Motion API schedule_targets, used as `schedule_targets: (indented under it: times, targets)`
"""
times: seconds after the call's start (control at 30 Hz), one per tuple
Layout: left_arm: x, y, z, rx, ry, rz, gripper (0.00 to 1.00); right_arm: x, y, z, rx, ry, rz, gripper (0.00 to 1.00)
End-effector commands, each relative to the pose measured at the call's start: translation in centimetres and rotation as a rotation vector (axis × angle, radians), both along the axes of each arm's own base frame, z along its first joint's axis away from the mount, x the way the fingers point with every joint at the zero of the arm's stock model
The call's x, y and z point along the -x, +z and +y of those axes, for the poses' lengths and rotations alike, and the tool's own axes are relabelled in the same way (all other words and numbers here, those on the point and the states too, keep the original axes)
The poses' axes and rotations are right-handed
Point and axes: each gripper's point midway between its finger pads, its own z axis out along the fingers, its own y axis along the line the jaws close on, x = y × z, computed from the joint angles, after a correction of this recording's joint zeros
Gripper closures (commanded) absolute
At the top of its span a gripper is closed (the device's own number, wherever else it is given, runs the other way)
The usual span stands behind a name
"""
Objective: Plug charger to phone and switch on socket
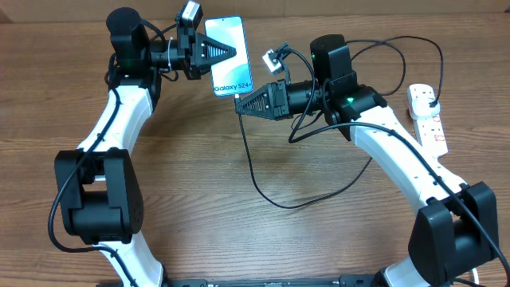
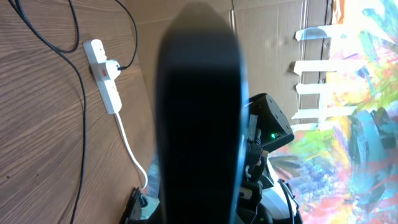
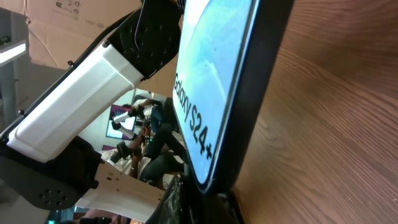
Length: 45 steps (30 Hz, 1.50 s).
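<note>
phone (image 3: 211,74): closest to the lens in the right wrist view, where the lit screen and dark edge fill the middle of the frame. Seen from overhead (image 1: 231,76), at the far middle of the table (image 1: 199,207), screen facing up.
left gripper (image 1: 233,53): clamped across the phone from its left side.
right gripper (image 1: 241,107): closed at the phone's near end, pinching the charger by its tip.
connector (image 1: 239,99): right at the phone's near edge, its white end showing past the fingertips. Seated or not, cannot tell.
charger (image 1: 295,207): thin black cable dropping from the connector toward the near side, then curving right over the wood and lost under the right arm.
plug (image 1: 431,100): white, sitting in the socket's far outlet.
socket (image 1: 428,119): white strip at the far right, well apart from the phone.
switches (image 1: 437,134): red marks visible; on or off too small to tell.
done, as judged: phone steadied, connector brought to the port, plug already in the strip.
left, as judged: confirming or finishing the insertion, then pressing the switch.
containers: no box, tray or bowl in view. Only receptacles are the strip's outlets, one holding the plug, and the phone's port.
</note>
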Motion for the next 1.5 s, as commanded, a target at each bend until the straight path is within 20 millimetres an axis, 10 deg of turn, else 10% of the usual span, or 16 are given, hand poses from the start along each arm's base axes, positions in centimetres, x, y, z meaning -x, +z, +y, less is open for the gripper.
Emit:
schedule_targets:
  times: [0.0,1.47]
  targets:
    - [1.3,2.2,-0.3,0.0,-0.047,-0.077,0.96,-0.9,-0.1,-0.6,0.006,-0.036,-0.001,0.96]
    - [1.7,2.2,-0.8,0.001,-0.066,-0.095,0.96,-0.9,0.2,-0.6,-0.004,-0.035,0.005,0.96]
